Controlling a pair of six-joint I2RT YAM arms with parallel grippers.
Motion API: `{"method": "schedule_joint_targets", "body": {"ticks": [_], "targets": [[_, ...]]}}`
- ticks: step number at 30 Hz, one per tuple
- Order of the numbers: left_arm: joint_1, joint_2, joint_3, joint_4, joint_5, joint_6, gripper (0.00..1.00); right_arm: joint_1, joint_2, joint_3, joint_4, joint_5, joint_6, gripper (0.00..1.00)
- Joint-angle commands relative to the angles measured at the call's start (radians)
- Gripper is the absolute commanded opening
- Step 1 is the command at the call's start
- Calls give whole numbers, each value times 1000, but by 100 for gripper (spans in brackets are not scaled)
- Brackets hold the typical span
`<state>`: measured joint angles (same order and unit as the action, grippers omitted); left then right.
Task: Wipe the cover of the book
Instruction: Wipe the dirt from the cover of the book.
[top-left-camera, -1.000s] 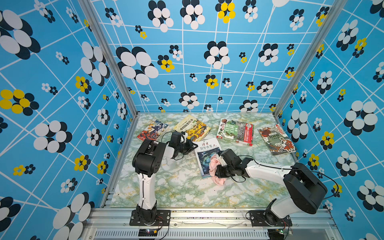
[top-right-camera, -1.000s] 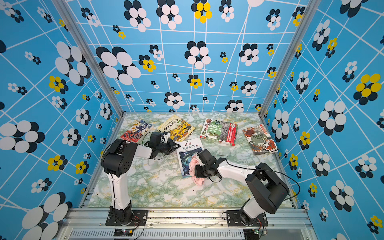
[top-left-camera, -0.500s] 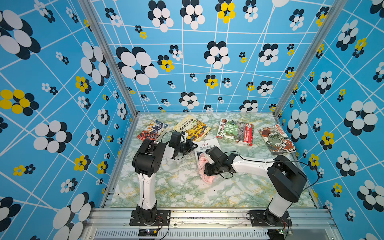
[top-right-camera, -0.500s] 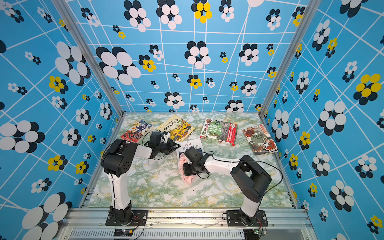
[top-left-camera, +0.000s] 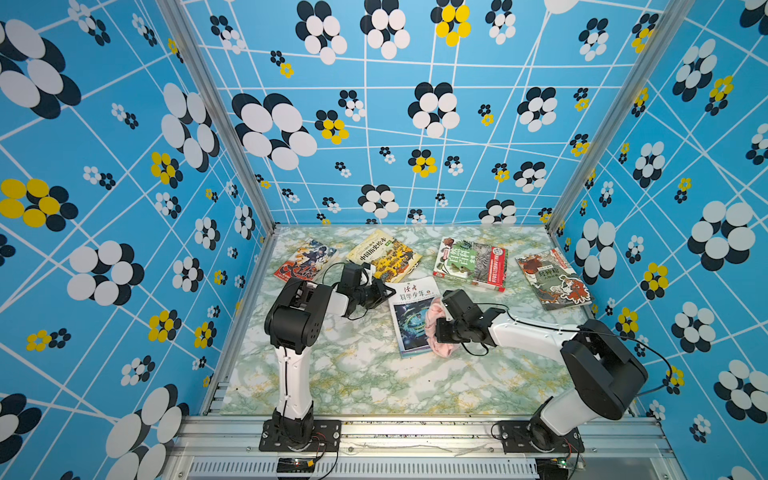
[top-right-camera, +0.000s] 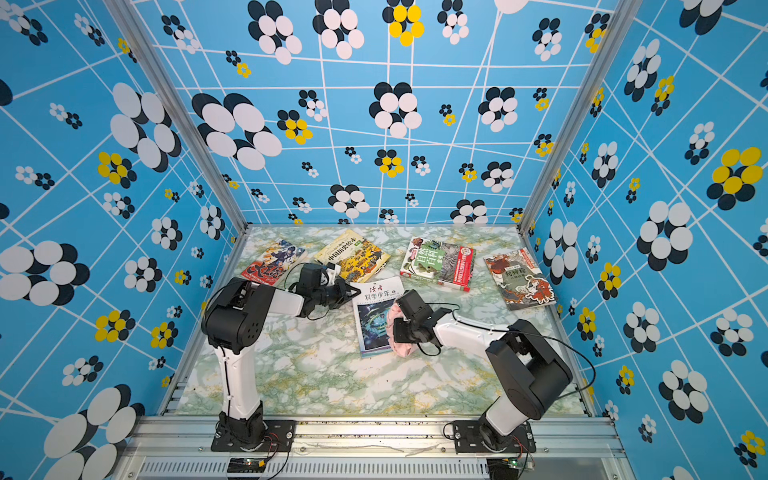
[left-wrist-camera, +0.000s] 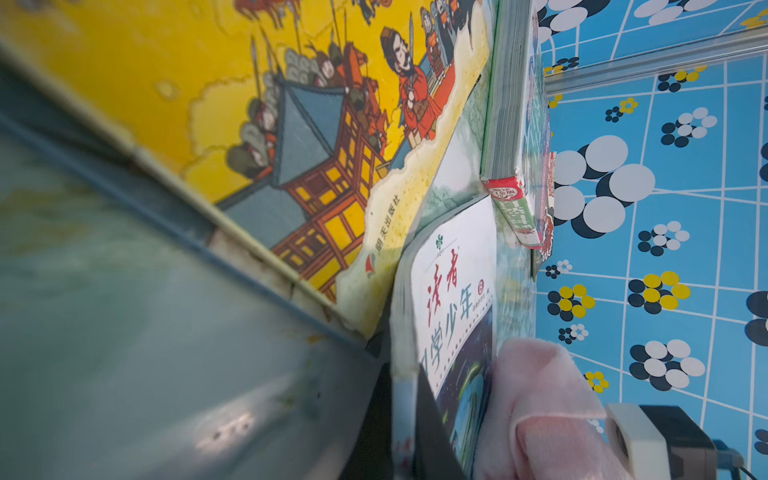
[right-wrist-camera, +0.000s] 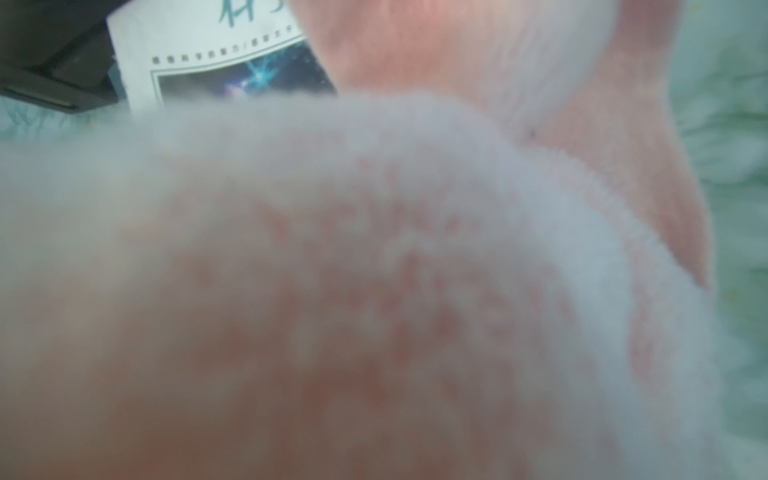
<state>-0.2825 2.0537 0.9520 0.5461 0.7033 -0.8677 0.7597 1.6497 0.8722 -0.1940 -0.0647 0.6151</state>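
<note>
Pink fleece on paper, and we're in the middle of the wiping step. The right claw (top-left-camera: 439, 332) is clamped shut on the bunched pink cloth (top-left-camera: 432, 320). It presses the cloth onto the book (top-left-camera: 409, 320) along the edge of the cover nearer the right arm. In both top views a fold of that cloth hangs off the edge onto the marble-patterned bench (top-left-camera: 374, 386). The right wrist view is almost all fuzz, with just a sliver of the cover's print peeking past it.

Over to the left claw (top-left-camera: 390, 291): closed, and parked at the book's far corner beside the white title strip. In the left wrist view its dark fingers (left-wrist-camera: 434, 424) sit one on each side of the page edge. I read that as a pinch anchoring the book, though the finger bases run out of frame.

The book itself lies flat mid-bench between the two arms, just beside the yellow book (top-left-camera: 384, 255) and short of the green-and-red book (top-left-camera: 469, 262). Most of its dark picture and all of the title strip are bare of cloth, so there's plenty of cover left to do.

What's next? By my call, a firm sweep across the cover toward the left arm's side. That means pressing down evenly and keeping the cloth spread, not balled up. The left claw has to hold tight so the book doesn't skate along under the stroke.
</note>
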Motion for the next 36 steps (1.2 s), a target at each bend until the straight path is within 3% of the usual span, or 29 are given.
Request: {"method": "schedule_joint_targets", "body": {"ticks": [1, 6, 11, 14, 18, 23, 31, 36], "targets": [[-12, 6, 1, -14, 43, 12, 0, 135, 150, 108, -106, -6, 9, 0], [-16, 0, -1, -20, 49, 18, 0, 122, 191, 143, -75, -19, 25, 0], [-12, 2, -1, -24, 53, 26, 0, -101, 108, -26, -91, -12, 16, 0], [-12, 7, 1, -12, 55, 19, 0, -162, 47, -75, -153, 63, -17, 0], [-12, 12, 1, -6, 55, 16, 0, -125, 10, -85, -182, 95, -7, 0], [-11, 14, 4, -9, 55, 12, 0, 53, 44, -53, -172, 65, 49, 0], [-3, 17, 4, -23, 68, 30, 0, -24, -195, -342, -181, 205, 198, 0], [-4, 34, 10, -1, 78, 20, 0, -37, -294, -206, -270, 360, 105, 0]]}}
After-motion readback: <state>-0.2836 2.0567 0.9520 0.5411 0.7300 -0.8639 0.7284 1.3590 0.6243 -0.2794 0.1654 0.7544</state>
